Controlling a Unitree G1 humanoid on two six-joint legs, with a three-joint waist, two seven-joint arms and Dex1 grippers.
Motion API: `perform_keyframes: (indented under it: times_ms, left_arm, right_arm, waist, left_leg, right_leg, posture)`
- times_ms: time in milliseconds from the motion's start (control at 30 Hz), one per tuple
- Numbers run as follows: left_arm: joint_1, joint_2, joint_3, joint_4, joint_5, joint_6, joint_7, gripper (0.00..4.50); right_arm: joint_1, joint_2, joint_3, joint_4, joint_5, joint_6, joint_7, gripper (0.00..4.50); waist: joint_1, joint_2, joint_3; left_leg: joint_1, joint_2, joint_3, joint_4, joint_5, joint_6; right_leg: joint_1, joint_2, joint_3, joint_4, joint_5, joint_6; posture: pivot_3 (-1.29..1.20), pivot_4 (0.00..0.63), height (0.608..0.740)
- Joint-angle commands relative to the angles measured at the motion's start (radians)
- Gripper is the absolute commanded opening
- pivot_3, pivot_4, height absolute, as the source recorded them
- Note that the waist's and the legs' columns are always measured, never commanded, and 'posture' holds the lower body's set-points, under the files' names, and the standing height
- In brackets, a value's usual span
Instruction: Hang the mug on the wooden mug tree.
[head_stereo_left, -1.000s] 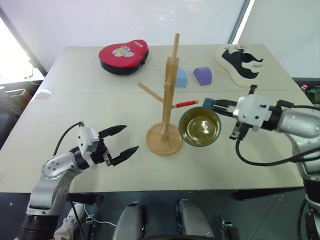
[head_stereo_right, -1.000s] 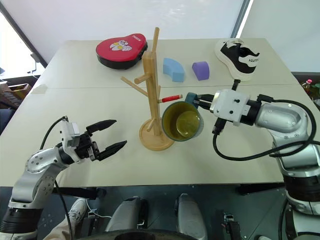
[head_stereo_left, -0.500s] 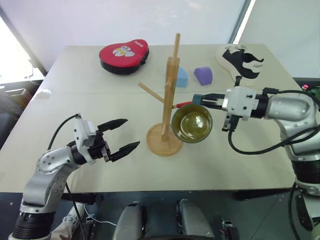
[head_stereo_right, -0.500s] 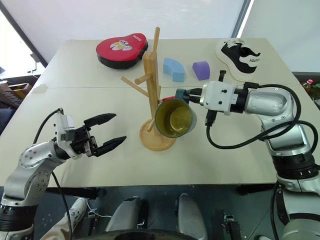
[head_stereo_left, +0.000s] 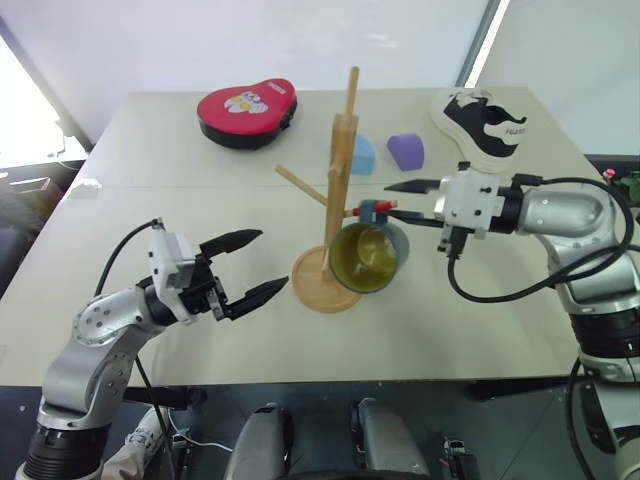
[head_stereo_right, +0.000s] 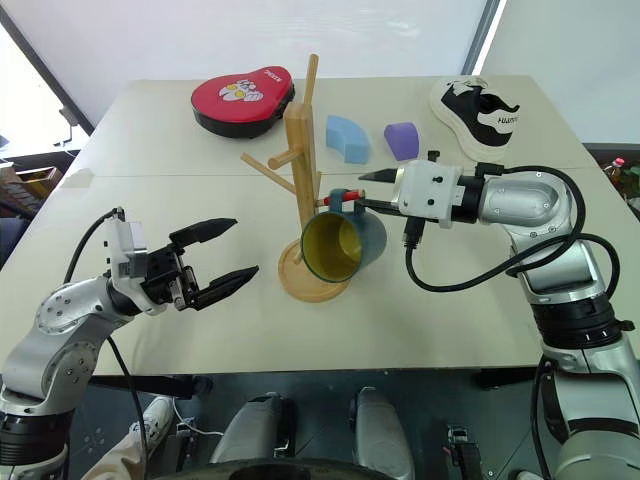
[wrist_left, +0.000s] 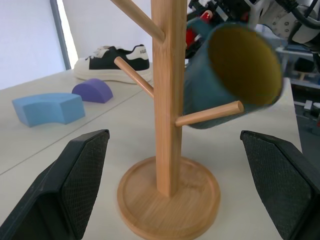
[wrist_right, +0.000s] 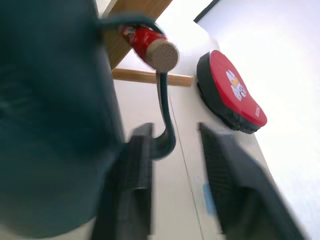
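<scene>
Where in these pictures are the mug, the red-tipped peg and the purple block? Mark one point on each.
mug (head_stereo_right: 345, 245), right eye view, on the blue outer wall.
red-tipped peg (head_stereo_left: 381, 206), left eye view, on the red tip.
purple block (head_stereo_right: 401, 140), right eye view, on its top face.

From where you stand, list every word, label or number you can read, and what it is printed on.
Black and white shoe: dark lettering on its side, too small to read.
Red case: a cartoon picture on its lid, with small print beside it, too small to read.
Mug, wooden mug tree, blue block, purple block: no text.
</scene>
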Motion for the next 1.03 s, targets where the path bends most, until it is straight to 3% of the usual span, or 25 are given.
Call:
perform_keyframes:
  times_ms: [33,367,500,700,833,1033]
  left_arm:
    - [-0.01,-0.001,0.007,-0.025,-0.012,-0.005,-0.003,4.5]
    - [-0.032,-0.026,0.005,0.065,0.036,-0.008,0.04,4.5]
    - [-0.003,-0.089,0.071,0.189,0.103,-0.036,0.184,4.5]
    - [0.041,-0.17,0.125,0.303,0.239,-0.043,0.425,4.5]
    - [0.06,-0.205,0.139,0.323,0.29,-0.074,0.507,4.5]
    - [0.089,-0.215,0.143,0.297,0.263,-0.084,0.479,4.5]
  right_arm:
    - [-0.016,-0.018,-0.043,-0.035,0.001,-0.014,-0.013,2.45]
    - [0.158,-0.118,-0.273,-0.123,0.088,0.146,-0.059,2.45]
    - [0.35,0.038,-0.444,-0.082,0.214,0.262,-0.196,2.45]
    - [0.437,0.257,-0.457,0.052,0.185,0.194,-0.387,2.45]
    - [0.449,0.315,-0.442,0.11,0.167,0.145,-0.439,2.45]
    - [0.466,0.343,-0.424,0.16,0.173,0.106,-0.448,2.45]
  waist:
    - [0.0,0.0,0.0]
    - [0.004,0.0,0.0]
    - [0.003,-0.002,-0.001]
    - [-0.002,-0.001,-0.001]
    - [0.002,-0.001,-0.001]
    - [0.001,-0.001,-0.001]
  left_leg:
    - [0.0,0.0,0.0,0.0,0.0,0.0]
    - [-0.001,-0.001,0.0,0.0,0.0,0.0]
    - [0.0,-0.001,-0.001,-0.001,0.0,0.0]
    - [0.001,0.0,0.0,-0.002,0.0,0.0]
    - [0.001,-0.001,0.0,-0.001,0.0,0.0]
    - [0.0,-0.001,0.0,-0.001,0.0,0.0]
  right_leg:
    - [0.0,0.0,0.0,0.0,0.0,0.0]
    - [0.0,-0.001,0.0,-0.002,0.0,0.0]
    - [0.002,-0.001,0.0,-0.001,0.0,0.0]
    - [0.0,0.0,0.001,0.002,0.0,0.001]
    - [-0.001,0.0,0.001,0.002,0.0,0.001]
    - [-0.001,-0.001,0.001,0.001,0.0,0.001]
  posture:
    - [0.0,0.15,0.735]
    - [0.0,0.15,0.735]
    - [0.0,0.15,0.735]
    - [0.0,0.15,0.735]
    - [0.0,0.15,0.735]
    - [0.0,0.15,0.735]
